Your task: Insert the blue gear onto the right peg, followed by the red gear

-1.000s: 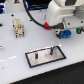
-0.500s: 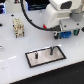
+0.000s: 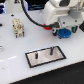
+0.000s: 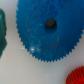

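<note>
The blue gear [image 3: 64, 34] lies flat on the white table, right of the plate in the exterior view. In the wrist view the blue gear [image 4: 47, 30] fills most of the picture, with its dark centre hole showing. My gripper [image 3: 63, 27] hangs just above it and looks open, holding nothing; one teal finger shows at the left edge of the wrist view. Part of the red gear [image 4: 77, 75] shows beside the blue one. The grey plate with a black frame [image 3: 44, 61] carries two dark pins, and the right peg [image 3: 50, 50] stands bare.
A second pin [image 3: 36, 56] stands on the plate's other side. A beige block with dark parts [image 3: 19, 28] sits at the exterior view's left. The teal thing close beside the blue gear is my gripper's finger.
The arm has moved up and slightly left in the exterior view, uncovering more of the blue gear. The gears and plate have not moved.
</note>
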